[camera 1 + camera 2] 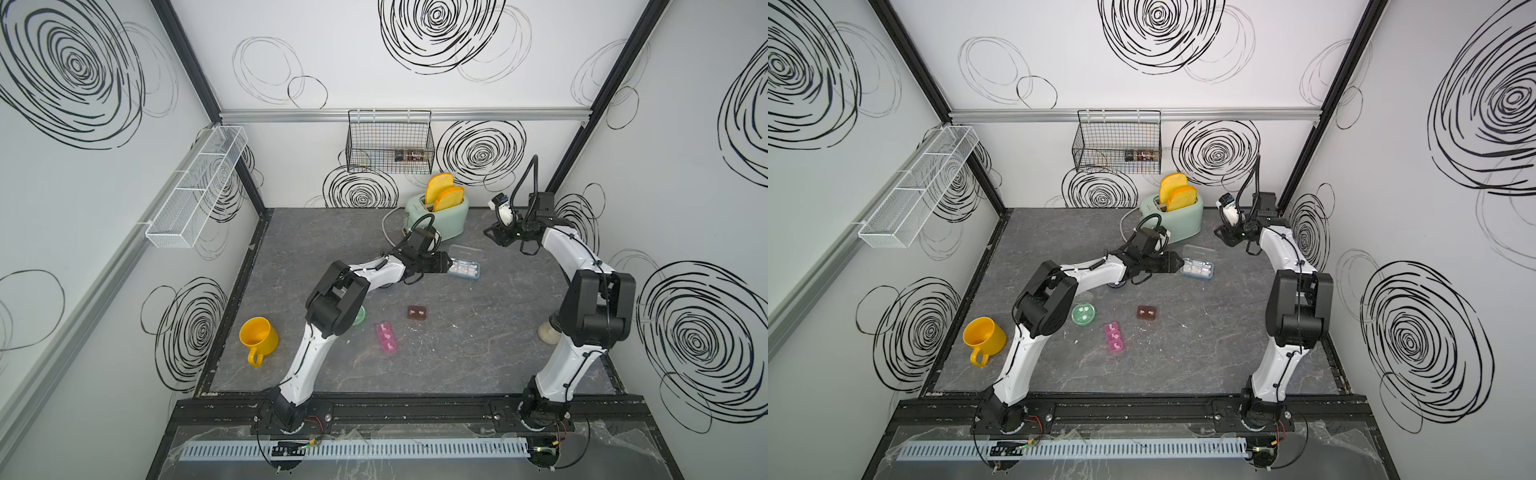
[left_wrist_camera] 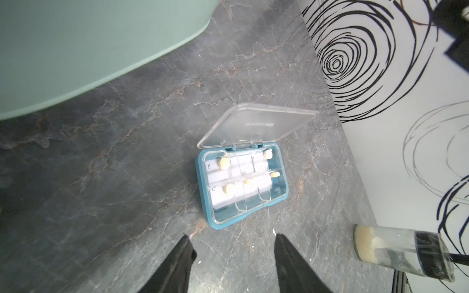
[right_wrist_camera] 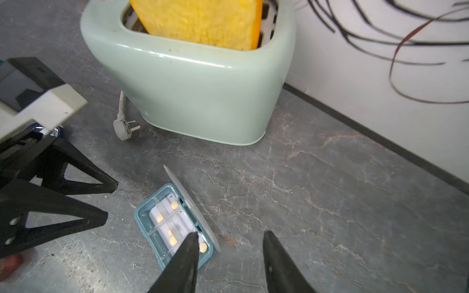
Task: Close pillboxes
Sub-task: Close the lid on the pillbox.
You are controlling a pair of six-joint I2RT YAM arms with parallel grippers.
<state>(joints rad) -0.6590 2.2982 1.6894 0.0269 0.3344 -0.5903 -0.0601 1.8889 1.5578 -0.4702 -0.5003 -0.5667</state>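
At the back of the table, near 1 o'clock, the clear-blue pillbox [image 1: 464,268] [image 2: 241,182] [image 3: 165,223] is lying with its lid swung open toward 12 o'clock, where the toaster [image 1: 440,216] is standing. The left arm is reaching in low from 7 o'clock with its elbow bent. The left gripper [image 1: 446,264] [image 2: 232,236] is sitting just at the box's 9 o'clock side, with its fingers apart and holding nothing. The right arm is arching up from 5 o'clock. The right gripper [image 1: 492,235] [image 3: 230,233] is hanging at the box's 1 o'clock side, with its fingers also apart and empty.

The brown pillbox [image 1: 417,312] is lying near the middle, with the pink pillbox [image 1: 385,337] at its 7 o'clock. The left elbow is partly hiding the green pillbox [image 1: 1083,313], and the forearm is mostly hiding the navy pillbox [image 1: 1116,284]. A yellow mug [image 1: 257,336] is sitting at 8 o'clock.
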